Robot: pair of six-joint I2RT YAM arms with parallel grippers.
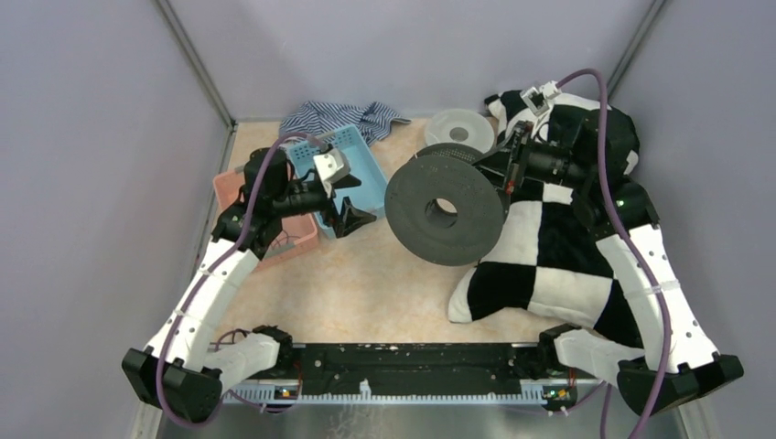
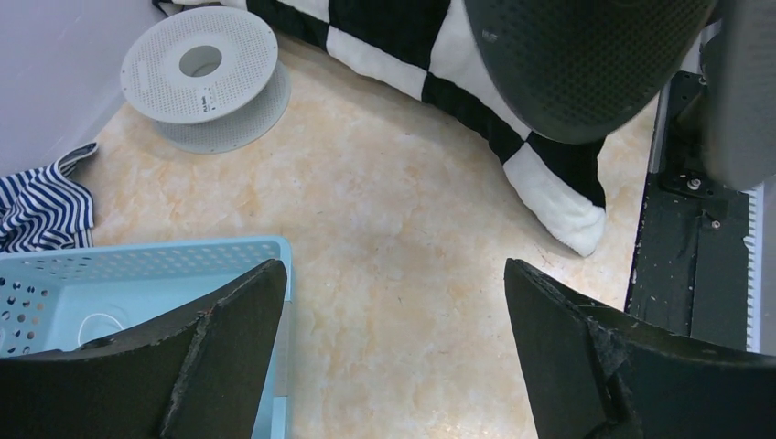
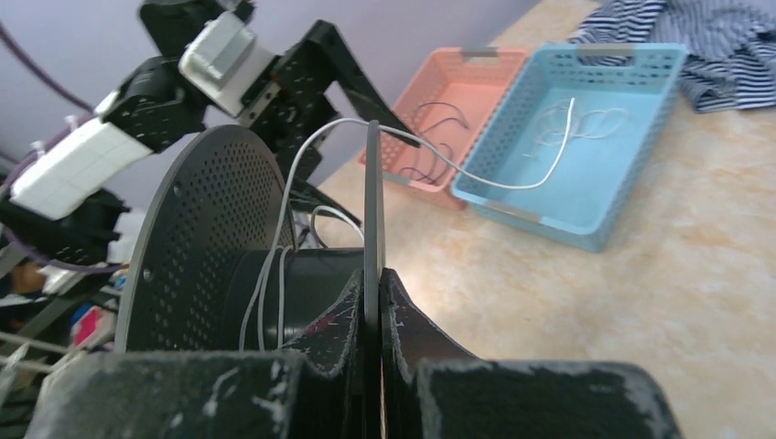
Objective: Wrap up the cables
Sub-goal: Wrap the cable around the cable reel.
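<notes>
My right gripper [image 3: 373,291] is shut on the thin flange of a black spool [image 3: 210,247] and holds it tilted above the table; in the top view that gripper [image 1: 506,174] is at the spool's [image 1: 444,212] right edge. A thin white cable [image 3: 512,186] has a few turns on the spool's core, passes over the flange and ends loose in the air. A thin black cable [image 3: 437,146] lies in the pink basket [image 3: 458,87]. My left gripper [image 2: 393,315] is open and empty beside the blue basket [image 2: 137,261], left of the spool [image 1: 352,218].
A white spool [image 1: 460,128] stands at the back, also in the left wrist view [image 2: 201,73]. A black-and-white checkered cushion [image 1: 549,265] lies under the right arm. A striped cloth [image 1: 339,117] lies behind the baskets. Purple walls enclose the table.
</notes>
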